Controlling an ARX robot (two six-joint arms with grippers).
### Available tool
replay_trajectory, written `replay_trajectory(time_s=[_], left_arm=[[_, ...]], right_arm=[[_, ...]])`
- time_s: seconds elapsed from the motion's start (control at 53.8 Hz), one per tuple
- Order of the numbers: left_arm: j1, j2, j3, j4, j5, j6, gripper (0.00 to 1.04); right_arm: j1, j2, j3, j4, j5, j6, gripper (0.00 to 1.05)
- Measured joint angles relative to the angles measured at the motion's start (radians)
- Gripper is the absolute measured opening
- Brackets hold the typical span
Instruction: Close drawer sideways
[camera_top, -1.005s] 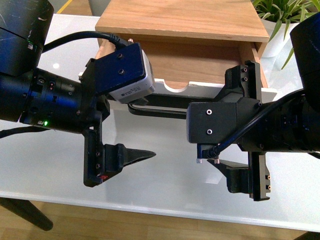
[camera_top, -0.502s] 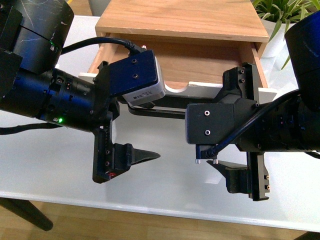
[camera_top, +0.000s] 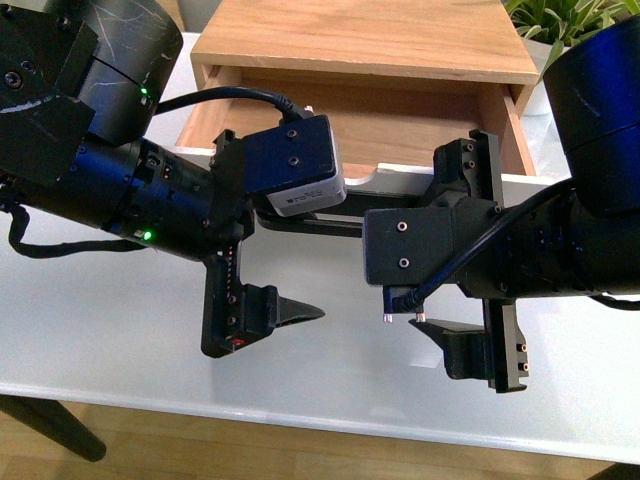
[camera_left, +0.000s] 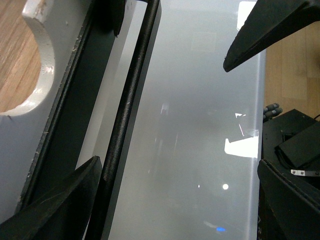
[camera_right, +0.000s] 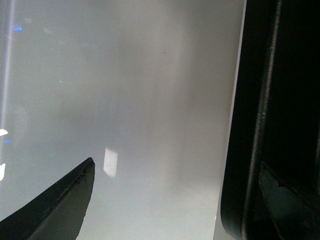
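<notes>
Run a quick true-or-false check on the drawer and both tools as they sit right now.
1. The drawer is fully shut. False: it stands pulled out of the wooden cabinet.
2. The left tool is open. True.
3. In the left wrist view, the black bar handle runs between the left tool's fingers. True.
4. The right tool is shut on the black bar handle. False: it is open, gripping nothing.
5. The table is dark wood. False: its top is white.
</notes>
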Motion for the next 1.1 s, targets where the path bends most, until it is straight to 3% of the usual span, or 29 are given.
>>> replay_trajectory(time_s=[0.633, 1.098], left_arm=[[-0.014, 0.067, 0.093, -0.014, -0.002, 0.003, 0.96], [-0.016, 0.218, 0.373, -0.1, -0.009, -0.027, 0.96]], right_arm=[[-0.031, 0.084, 0.083, 0.013, -0.019, 0.033, 0.96], [-0.089, 0.197, 0.282, -0.022, -0.011, 0.035, 0.96]])
